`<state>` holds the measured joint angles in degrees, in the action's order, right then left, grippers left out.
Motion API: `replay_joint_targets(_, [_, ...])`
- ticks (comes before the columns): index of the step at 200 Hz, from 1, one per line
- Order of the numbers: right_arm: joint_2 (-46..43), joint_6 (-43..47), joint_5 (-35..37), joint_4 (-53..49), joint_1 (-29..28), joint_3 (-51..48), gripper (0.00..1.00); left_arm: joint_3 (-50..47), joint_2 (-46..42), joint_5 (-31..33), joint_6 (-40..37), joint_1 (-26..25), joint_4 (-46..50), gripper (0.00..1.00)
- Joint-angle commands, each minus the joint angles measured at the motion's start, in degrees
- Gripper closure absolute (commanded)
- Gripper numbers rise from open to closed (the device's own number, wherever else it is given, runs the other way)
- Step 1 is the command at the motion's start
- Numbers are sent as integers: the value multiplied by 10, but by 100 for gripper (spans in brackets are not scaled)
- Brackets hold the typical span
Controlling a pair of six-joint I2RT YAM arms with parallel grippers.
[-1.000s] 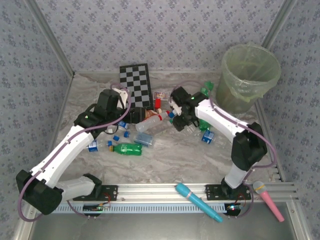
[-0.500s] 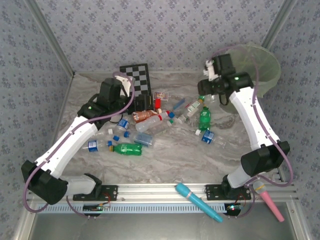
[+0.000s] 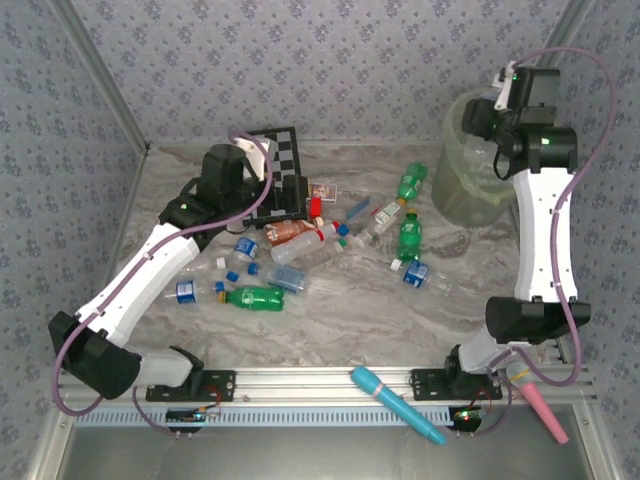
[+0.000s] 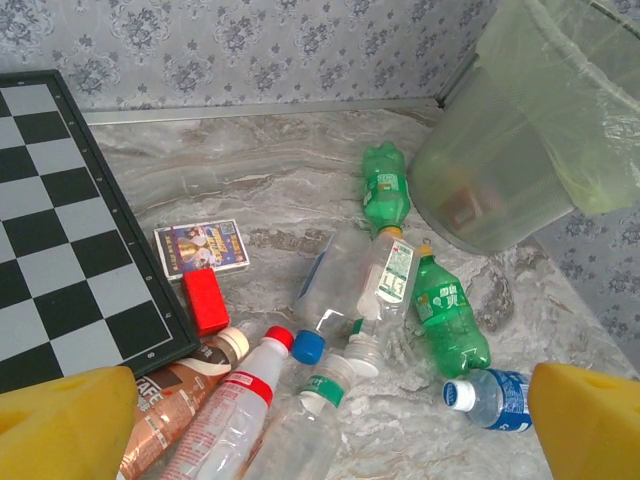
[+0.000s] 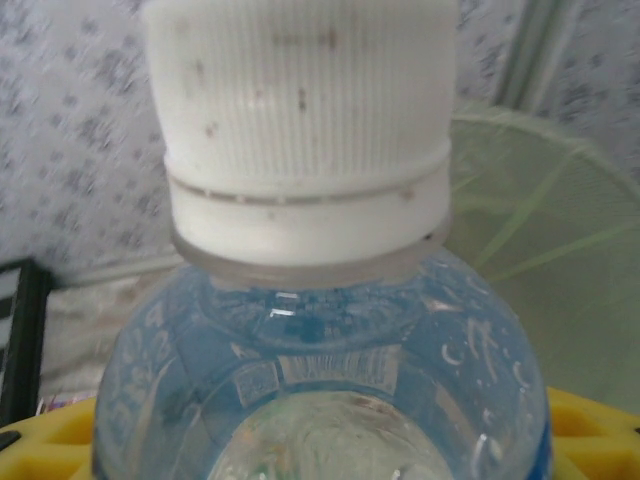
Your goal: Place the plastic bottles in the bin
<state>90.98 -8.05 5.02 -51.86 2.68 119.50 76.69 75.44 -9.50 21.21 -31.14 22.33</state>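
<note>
- Right gripper (image 3: 484, 112): the yellow fingers (image 5: 45, 440) are clamping a clear plastic bottle with a white ribbed cap (image 5: 300, 150). The jaws are standing partly apart around its body, and the cap is pointing at the wrist camera.
- The held bottle is hanging high beside the tall round bin lined with a pale green bag (image 3: 470, 195). In the top view the gripper is overlapping the back and right of the rim. Whether the bottle is already over the mouth cannot be told.
- Left gripper (image 4: 322, 440): the jaws are standing spread to their widest, gripping nothing, and hovering above a heap of bottles beside the black-and-white chessboard (image 4: 60, 220).
- Below it, a brownish bottle with a cream cap (image 4: 175, 405), a red-capped clear bottle (image 4: 240, 405) and a blue-capped clear bottle (image 4: 330, 290) are lying on their sides, crowding together.
- Farther out, two green soda bottles are lying flat: the far green bottle (image 4: 385, 190) just beside the bin's base, the near green bottle (image 4: 450, 318) next to the heap.
- A small red block (image 4: 205, 300) and a printed card box (image 4: 200, 247) are sitting between chessboard and heap.
- A third green bottle (image 3: 255, 297) and a blue-labelled clear bottle (image 3: 190, 291) are lying near the left arm on the marbled table (image 3: 340, 320).
</note>
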Motion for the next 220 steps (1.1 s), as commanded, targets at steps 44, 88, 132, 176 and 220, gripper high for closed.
replay_joint_targets(44, [49,-38,138,115,38,4,37,-24,-28,-39,30,1,-39,0])
replay_joint_targets(88, [84,3,207,193,42,-18,36,-36,-35,-48,45,-2,-52,0])
replay_joint_targets(132, [132,22,274,190,56,-11,36,-47,-52,-42,38,-3,-45,0])
replay_joint_targets(176, [128,91,320,251,35,-61,36,-59,-64,-33,35,-3,-41,0])
replay_joint_targets(220, [128,95,333,240,42,-92,35,-59,-68,-31,31,-3,-40,0])
